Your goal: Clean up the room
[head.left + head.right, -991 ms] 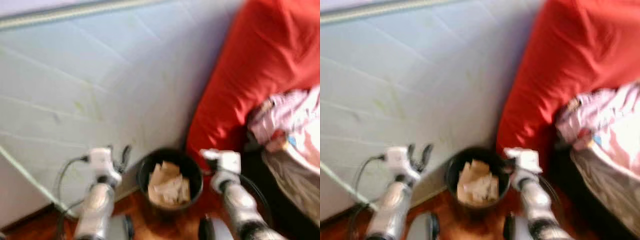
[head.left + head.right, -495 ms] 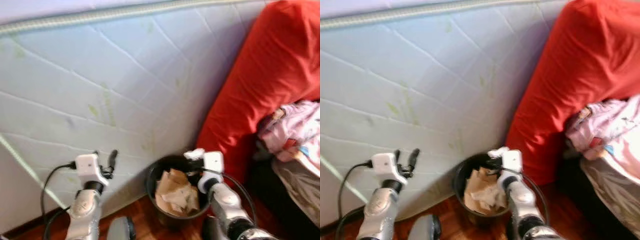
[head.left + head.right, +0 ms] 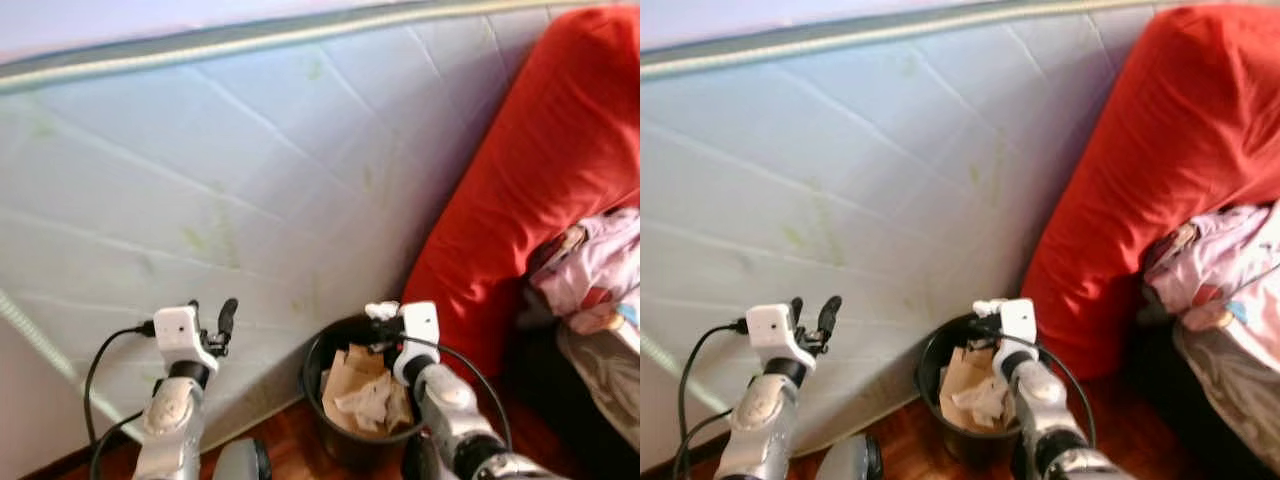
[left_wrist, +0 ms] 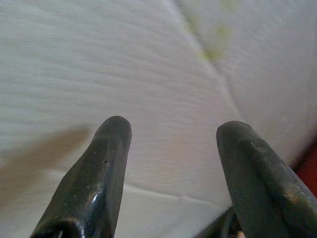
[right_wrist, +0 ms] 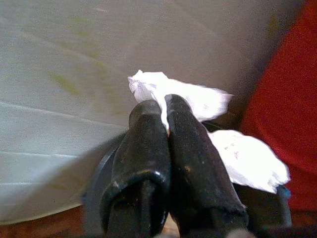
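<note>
Currently at the disposal step: right gripper (image 5: 166, 116) clamped shut on a crumpled white tissue (image 5: 193, 99), held over the rim of the round black waste bin (image 3: 330, 345) with brown paper scraps beside the red cushion. Next: release above the opening. Left gripper (image 4: 171, 144) spread wide, holding nothing, facing the pale quilted mattress (image 3: 250, 180). Wrist view confirms the pinch; eye views give bin alignment.

I see a quilted, matt cloth mattress (image 3: 250, 180); the bin (image 3: 322, 352) looks smooth black plastic, stuffed with crumpled brown paper (image 3: 365, 390). My right gripper (image 5: 166, 116) pinches soft white tissue (image 5: 190, 99); the floor (image 3: 930, 455) is glossy wood.
</note>
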You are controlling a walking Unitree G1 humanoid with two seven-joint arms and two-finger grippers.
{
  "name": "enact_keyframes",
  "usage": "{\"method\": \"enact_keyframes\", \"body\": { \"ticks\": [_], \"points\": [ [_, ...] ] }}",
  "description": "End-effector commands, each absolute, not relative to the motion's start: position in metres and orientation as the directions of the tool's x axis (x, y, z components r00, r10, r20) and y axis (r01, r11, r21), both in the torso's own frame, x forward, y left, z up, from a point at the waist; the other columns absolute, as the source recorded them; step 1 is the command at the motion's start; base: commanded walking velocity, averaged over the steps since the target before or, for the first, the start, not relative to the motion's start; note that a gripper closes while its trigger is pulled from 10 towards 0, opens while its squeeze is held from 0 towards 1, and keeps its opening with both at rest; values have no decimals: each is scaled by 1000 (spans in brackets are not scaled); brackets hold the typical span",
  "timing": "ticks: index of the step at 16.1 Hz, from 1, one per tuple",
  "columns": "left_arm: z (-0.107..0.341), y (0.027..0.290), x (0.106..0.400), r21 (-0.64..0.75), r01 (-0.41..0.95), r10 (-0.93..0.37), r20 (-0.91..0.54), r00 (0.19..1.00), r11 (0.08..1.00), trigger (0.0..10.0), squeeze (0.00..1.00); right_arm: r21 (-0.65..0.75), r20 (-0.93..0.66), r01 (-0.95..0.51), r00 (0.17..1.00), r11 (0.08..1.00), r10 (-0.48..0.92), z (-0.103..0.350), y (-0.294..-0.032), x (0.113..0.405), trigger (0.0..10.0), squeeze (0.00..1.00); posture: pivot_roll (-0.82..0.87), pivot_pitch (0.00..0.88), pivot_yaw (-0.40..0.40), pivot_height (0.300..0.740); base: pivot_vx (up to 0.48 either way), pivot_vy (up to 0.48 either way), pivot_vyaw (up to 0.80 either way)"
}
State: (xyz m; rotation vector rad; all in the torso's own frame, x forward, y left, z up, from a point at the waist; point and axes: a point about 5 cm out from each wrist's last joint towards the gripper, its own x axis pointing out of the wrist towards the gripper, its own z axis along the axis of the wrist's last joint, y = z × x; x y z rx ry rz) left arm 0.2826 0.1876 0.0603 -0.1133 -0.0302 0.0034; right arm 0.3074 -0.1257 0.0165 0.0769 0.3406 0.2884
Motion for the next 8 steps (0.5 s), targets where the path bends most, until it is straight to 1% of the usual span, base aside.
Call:
{"method": "enact_keyframes", "body": {
  "ticks": [1, 8],
  "points": [
    [61, 182, 284, -122, 13, -9, 31, 999, 992, 10000, 0, 125, -345, -257, 894, 958, 285, 13, -131, 306, 10000, 0, 134, 0, -10, 533, 0, 0, 0],
    [62, 184, 276, -119, 8, -4, 33, 999, 993, 10000, 0, 99, -406, -286, 863, 953, 301, 9, -129, 305, 10000, 0, 159, 0, -14, 533, 0, 0, 0]
  ]
}}
